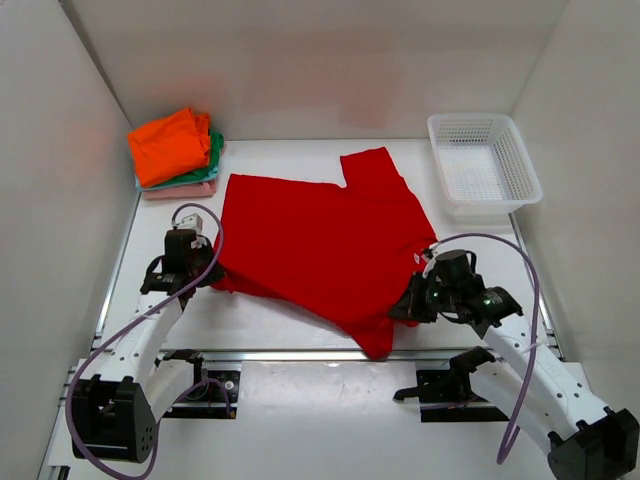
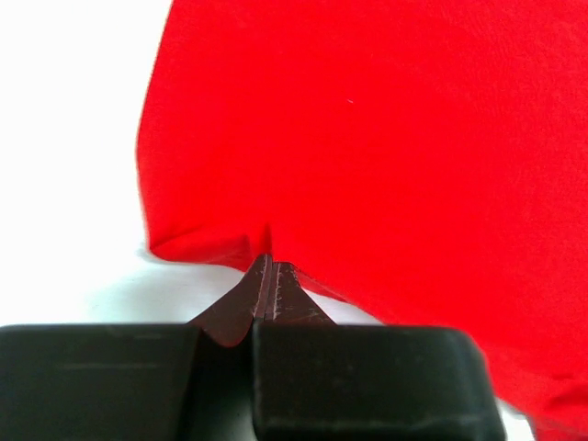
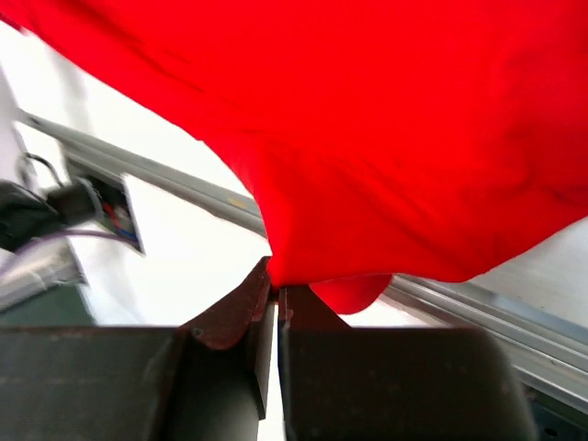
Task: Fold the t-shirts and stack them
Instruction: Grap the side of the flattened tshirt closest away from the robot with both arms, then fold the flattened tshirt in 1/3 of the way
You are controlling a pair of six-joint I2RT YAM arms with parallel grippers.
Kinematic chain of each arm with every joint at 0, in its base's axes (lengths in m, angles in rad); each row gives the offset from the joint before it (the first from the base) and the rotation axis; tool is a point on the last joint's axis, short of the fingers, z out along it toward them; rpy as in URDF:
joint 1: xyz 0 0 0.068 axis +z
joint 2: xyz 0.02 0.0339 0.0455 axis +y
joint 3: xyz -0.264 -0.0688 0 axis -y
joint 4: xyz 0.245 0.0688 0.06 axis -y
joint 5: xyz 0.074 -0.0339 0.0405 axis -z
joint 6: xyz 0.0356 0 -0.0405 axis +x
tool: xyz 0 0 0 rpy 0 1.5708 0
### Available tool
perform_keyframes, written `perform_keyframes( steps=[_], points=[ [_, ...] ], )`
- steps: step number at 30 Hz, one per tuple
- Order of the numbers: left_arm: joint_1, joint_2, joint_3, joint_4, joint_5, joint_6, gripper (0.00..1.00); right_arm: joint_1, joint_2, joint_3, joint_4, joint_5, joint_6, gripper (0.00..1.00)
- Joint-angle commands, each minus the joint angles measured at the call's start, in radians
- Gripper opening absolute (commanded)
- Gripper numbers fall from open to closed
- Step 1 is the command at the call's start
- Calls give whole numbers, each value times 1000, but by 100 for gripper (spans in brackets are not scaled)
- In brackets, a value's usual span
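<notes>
The bright red t-shirt (image 1: 320,245) lies spread across the middle of the table, one sleeve pointing to the back. My left gripper (image 1: 205,268) is shut on its left edge; in the left wrist view the closed tips (image 2: 268,262) pinch the red cloth (image 2: 386,138). My right gripper (image 1: 408,300) is shut on the shirt's right edge; in the right wrist view the tips (image 3: 276,287) pinch the cloth (image 3: 395,129), which is lifted off the table. Folded orange (image 1: 168,145), green (image 1: 210,160) and pale pink (image 1: 180,190) t-shirts are stacked at the back left.
A white mesh basket (image 1: 485,165) stands at the back right. White walls enclose the table on three sides. A metal rail (image 1: 300,354) runs along the table's near edge, with the arm bases in front of it.
</notes>
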Motion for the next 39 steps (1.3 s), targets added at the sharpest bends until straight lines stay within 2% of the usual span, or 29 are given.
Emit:
perform_keyframes(
  steps=[1,8,10,16,23,39],
  points=[
    [12,-9,39,-22,-57,25,0,-111,5,45,9,-97,-67,0],
    [15,-1,37,-12,-62,50,0,-407,-27,24,-28,-232,-139,0],
    [16,5,34,1,-60,48,0,-431,-15,21,20,-275,-128,0],
    [16,19,36,53,-25,73,0,-353,53,42,126,-208,-81,0],
    [12,109,89,80,4,152,0,-429,148,67,170,-244,-131,0],
    [15,279,160,71,-3,209,0,-431,358,139,290,-232,-180,0]
  ],
)
